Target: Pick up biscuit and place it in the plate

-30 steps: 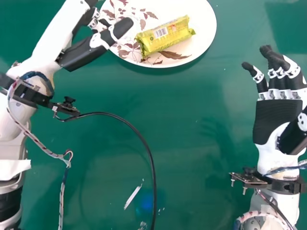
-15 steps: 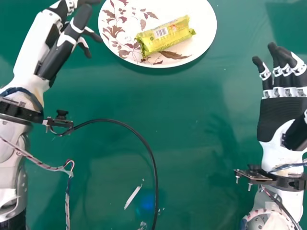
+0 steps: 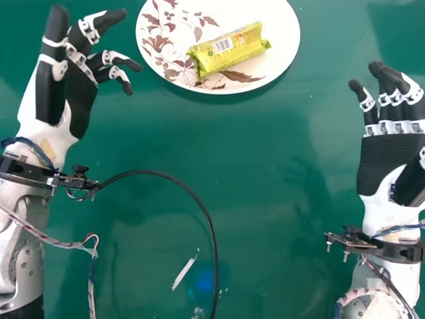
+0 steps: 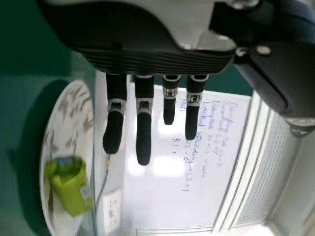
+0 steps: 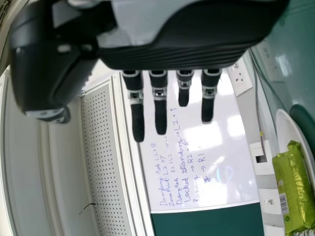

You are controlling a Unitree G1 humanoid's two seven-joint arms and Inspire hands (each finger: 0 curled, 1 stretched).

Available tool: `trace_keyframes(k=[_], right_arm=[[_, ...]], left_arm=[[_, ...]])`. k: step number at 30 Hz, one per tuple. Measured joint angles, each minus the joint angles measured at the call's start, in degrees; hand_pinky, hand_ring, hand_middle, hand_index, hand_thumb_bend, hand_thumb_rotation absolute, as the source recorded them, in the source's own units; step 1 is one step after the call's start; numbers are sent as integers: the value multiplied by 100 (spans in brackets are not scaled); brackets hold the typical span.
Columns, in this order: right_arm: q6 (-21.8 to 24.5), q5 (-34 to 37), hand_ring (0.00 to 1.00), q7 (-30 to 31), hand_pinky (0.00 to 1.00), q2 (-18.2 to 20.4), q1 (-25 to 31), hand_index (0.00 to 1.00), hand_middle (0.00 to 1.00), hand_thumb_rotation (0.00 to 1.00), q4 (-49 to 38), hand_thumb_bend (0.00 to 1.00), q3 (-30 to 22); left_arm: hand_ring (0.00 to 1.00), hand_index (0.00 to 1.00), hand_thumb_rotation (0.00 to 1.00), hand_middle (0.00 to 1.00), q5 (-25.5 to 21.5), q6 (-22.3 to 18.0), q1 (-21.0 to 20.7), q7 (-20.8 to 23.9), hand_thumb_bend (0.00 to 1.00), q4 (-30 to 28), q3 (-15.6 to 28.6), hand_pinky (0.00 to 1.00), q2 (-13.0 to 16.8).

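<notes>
The black-and-white left hand [image 3: 81, 100] has withdrawn from the round white leaf-print plate [image 3: 287, 40] and rotated, fingers apart and empty, presumably to clear the load. The yellow-green wrapped biscuit packet [image 3: 229, 50] lies inside the rim; placement appears complete. The matching right hand [image 3: 385, 159] idles, fingers extended, above the green counter [image 3: 199, 133].

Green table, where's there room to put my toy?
The biggest bare patch of table is nearer than the plate, between the black cable and the right hand. The plate has room left of the biscuit, too. It's crowded at the left, with the left hand, its arm and wires.
</notes>
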Motion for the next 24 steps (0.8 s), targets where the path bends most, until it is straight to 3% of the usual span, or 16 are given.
trace_keyframes(k=[8, 13, 21, 24], right_arm=[[70, 16, 89, 15, 79, 1, 1, 80, 87, 16, -3, 63, -5], [181, 83, 87, 2, 77, 0, 22, 79, 85, 8, -77, 66, -2], [262, 349, 90, 291, 78, -28, 51, 80, 87, 14, -99, 60, 7], [262, 358, 92, 318, 78, -6, 46, 79, 88, 18, -83, 64, 2]], left_arm=[[48, 81, 71, 94, -774, -101, 106, -132, 100, 429, 75, 27, -314], [48, 82, 69, 93, -1166, -433, 110, -361, 100, 946, 79, 26, -680], [50, 87, 70, 97, -1516, -815, 217, -640, 100, 1503, 92, 28, -1105], [49, 87, 72, 96, -1653, -854, 233, -655, 100, 1581, 99, 28, -1235]])
